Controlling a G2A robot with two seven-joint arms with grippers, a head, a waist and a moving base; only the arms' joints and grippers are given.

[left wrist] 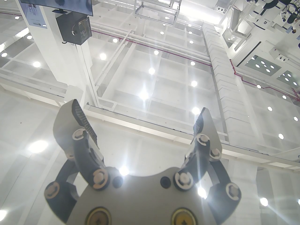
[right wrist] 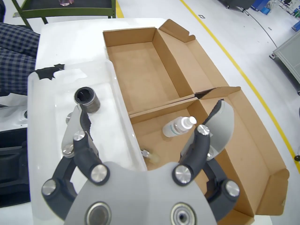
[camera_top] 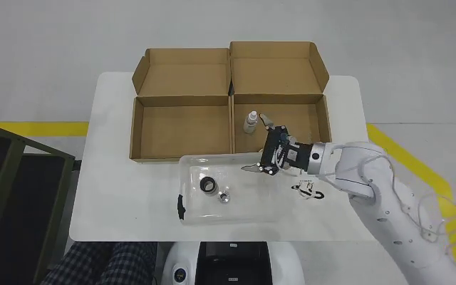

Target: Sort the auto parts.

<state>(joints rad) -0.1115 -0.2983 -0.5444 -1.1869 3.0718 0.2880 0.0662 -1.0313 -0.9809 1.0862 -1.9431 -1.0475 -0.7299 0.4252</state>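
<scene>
Hovering spread wide, right end effector [right wrist: 150,108] straddles clear bin [right wrist: 46,108] and cardboard box [right wrist: 246,141].

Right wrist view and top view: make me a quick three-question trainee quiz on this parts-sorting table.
1. True or false: the right gripper is shut on the small white bottle.
2. Where does the black cylindrical bushing lie? A) in the clear plastic tray B) in a cardboard box C) on the bare table
3. How many open cardboard boxes stand on the white table?
Key: 1 false, it is open and empty; 2 A; 3 two.
</scene>
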